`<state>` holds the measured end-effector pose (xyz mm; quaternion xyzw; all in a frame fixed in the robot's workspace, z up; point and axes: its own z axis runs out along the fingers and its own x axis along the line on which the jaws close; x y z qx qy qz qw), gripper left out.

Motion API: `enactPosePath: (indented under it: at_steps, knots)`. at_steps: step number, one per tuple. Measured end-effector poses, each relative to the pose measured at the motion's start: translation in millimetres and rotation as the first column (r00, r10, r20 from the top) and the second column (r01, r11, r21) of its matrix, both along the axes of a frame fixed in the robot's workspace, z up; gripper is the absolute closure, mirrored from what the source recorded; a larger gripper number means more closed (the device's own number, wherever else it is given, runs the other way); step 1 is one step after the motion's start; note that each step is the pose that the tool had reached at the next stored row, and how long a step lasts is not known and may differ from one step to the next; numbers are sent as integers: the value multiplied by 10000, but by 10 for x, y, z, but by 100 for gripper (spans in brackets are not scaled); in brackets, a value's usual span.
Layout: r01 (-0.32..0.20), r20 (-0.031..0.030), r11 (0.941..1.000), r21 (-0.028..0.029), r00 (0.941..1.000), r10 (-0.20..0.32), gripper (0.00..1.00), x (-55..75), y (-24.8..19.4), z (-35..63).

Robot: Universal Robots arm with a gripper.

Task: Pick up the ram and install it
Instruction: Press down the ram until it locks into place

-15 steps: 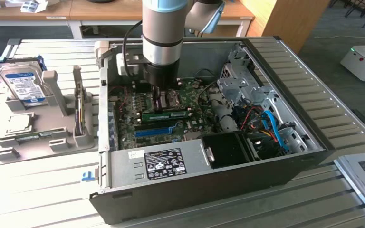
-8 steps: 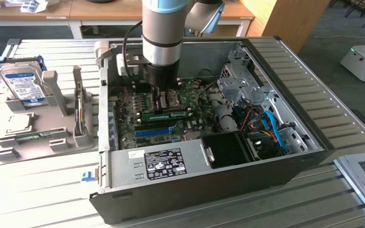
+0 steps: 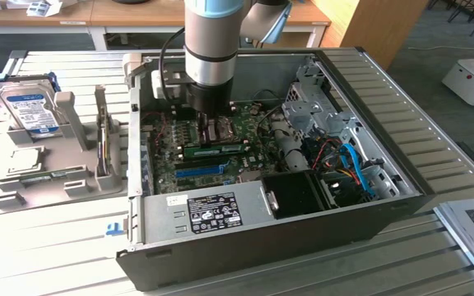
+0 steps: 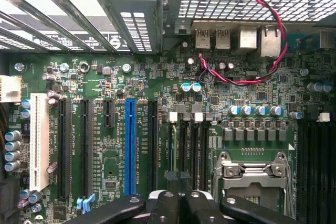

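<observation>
Closest to the camera in the exterior view is the front end of the open case [image 3: 369,216], with the grey power supply [image 3: 212,213] and its black sticker, and a black fan shroud [image 3: 299,194] next to it on the exterior view's right. Just past those comes the motherboard [image 3: 167,166], with the blue slot [image 3: 197,169] running side to side. Right behind that slot is the ram [image 3: 216,148], a green stick with black chips. It's down on the board in the memory slot area. Its long axis goes from the exterior view's left to right, pretty much parallel to the blue slot, so one end points at each side wall of the case. The gripper [image 3: 210,131] hangs straight down from the arm [image 3: 212,43], with its tip just behind and above the ram. Can't really tell if it's touching the stick or not. In the wrist view the black fingers [image 4: 210,208] are pinched together, over the board near the CPU socket [image 4: 249,174] and beside the blue slot [image 4: 129,145]. Further off, on the exterior view's left outside the case, a hard drive [image 3: 29,108] stands upright in a grey holder [image 3: 56,179] on the table [image 3: 56,246].
</observation>
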<state>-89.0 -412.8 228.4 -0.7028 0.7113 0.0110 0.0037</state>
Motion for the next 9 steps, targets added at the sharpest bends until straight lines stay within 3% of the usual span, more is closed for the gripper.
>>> enactPosePath:
  at_steps: [9]
  knots:
    - [1, 0, 10000, -1, 10000, -1, 90, -1, -1, -10]
